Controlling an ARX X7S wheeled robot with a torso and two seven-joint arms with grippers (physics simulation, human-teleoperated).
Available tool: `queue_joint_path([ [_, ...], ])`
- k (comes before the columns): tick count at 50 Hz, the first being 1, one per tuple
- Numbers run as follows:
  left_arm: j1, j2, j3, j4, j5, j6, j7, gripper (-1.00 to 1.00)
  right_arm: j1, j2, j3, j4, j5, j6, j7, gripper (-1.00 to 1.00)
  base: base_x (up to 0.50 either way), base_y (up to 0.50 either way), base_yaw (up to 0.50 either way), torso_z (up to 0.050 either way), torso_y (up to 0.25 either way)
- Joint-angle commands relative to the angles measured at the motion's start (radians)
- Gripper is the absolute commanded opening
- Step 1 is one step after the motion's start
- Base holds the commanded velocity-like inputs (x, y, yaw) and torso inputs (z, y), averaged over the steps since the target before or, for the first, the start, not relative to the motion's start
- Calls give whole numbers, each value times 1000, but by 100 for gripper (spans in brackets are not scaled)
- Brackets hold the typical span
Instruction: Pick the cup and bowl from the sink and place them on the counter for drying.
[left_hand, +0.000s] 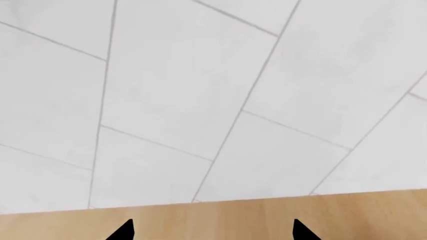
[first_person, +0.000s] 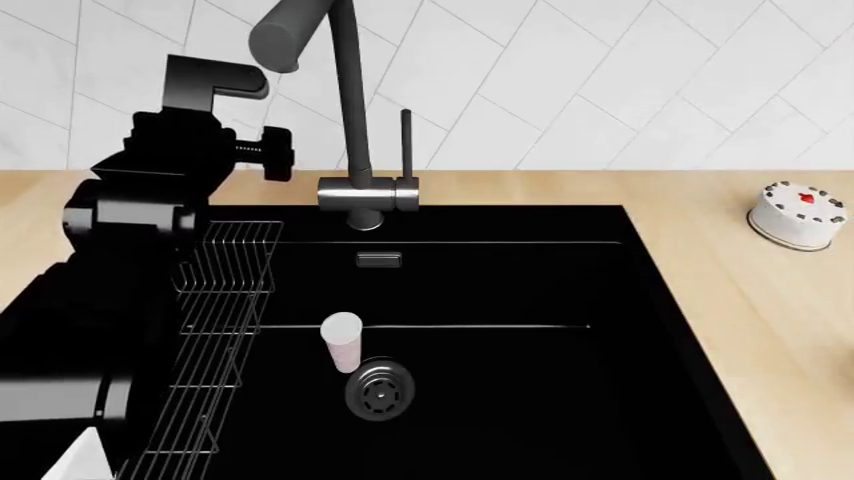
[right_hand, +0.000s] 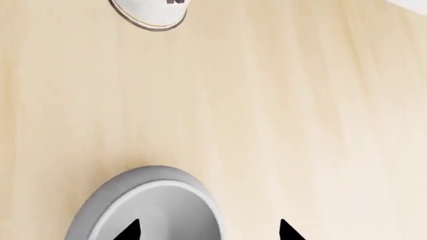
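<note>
Right gripper (right_hand: 208, 231) hovering over bowl (right_hand: 150, 210), fingertips spread, nothing between them; bowl resting on counter (right_hand: 300, 125), cake (right_hand: 150, 12) toward 12 o'clock. Left gripper (left_hand: 212, 231) likewise spread and unloaded, aimed at tiled wall (left_hand: 200, 90). Cup (first_person: 340, 342) upright in sink (first_person: 534, 380), just beside drain (first_person: 379, 390) at 11 o'clock, rack (first_person: 214, 330) at 9 o'clock. Bowl step apparently complete, view partial. Cup outstanding: 1 arm to descend, straddle cup, close.

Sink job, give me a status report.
Both tools open, empty. Cup upright in the sink beside the drain. Bowl on the counter under the right tool. Left tool faces the wall.
</note>
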Motion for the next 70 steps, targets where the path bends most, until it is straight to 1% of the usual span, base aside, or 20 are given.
queue_joint_path([
  [1,-5,6,-8,1,6,4,16,100,273,-29,-245,21,92,8,-17,100,0,0,0,0,0],
  [2,-2,6,-8,1,6,6,17,100,332,-4,-350,12,140,8,-17,100,0,0,0,0,0],
  [3,2,6,-8,1,6,9,17,100,371,2,-397,-10,187,8,-17,100,0,0,0,0,0],
  [7,11,11,-10,1,4,11,13,100,392,-60,-345,8,142,8,-17,100,0,0,0,0,0],
  [10,10,14,-9,1,4,10,17,100,359,-192,-125,-5,77,8,-16,100,0,0,0,0,0],
  [11,10,14,-8,1,5,11,17,100,360,-212,-105,0,79,8,-17,100,0,0,0,0,0],
  [19,10,14,-8,1,3,13,21,100,416,-281,-175,-51,58,7,-14,100,0,0,0,0,0],
  [21,11,17,-9,1,2,14,20,100,400,-319,-100,-55,41,6,-10,100,0,0,0,0,0],
  [22,13,17,-10,1,1,14,21,100,395,-382,42,-45,52,-1,75,100,0,0,0,0,0],
  [25,15,17,-9,2,1,19,27,100,368,-462,243,-40,79,-39,205,100,0,0,0,0,0],
  [28,17,15,-9,2,0,23,27,100,354,-590,550,-56,113,-33,361,100,0,0,0,0,0],
  [30,17,15,-11,2,-2,26,30,100,299,-644,688,-142,131,-101,430,100,0,0,0,0,0],
  [32,18,16,-9,2,-1,28,31,100,215,-689,806,-223,146,-157,485,100,0,0,0,0,0],
  [35,16,17,-9,2,0,26,30,100,152,-716,871,-262,166,-185,499,100,0,0,0,0,0],
  [44,25,17,-10,6,-4,33,36,100,2,-780,884,-326,213,-294,499,100,0,0,0,0,0],
  [49,17,10,-10,19,-4,6,31,100,-9,-798,860,-317,209,-316,522,100,0,0,0,0,0],
  [54,176,-12,-11,449,-17,-282,51,100,-7,-828,853,-306,220,-337,544,100,0,0,0,0,0],
  [58,251,-36,0,699,-30,-424,85,100,-12,-840,854,-300,234,-345,544,100,0,0,0,0,0],
  [64,329,-52,10,920,-43,-568,100,100,-16,-837,862,-305,237,-344,551,100,0,0,0,0,0],
  [70,294,-58,1,1012,-60,-664,111,100,-17,-843,852,-289,243,-354,561,100,0,0,0,0,0],
])
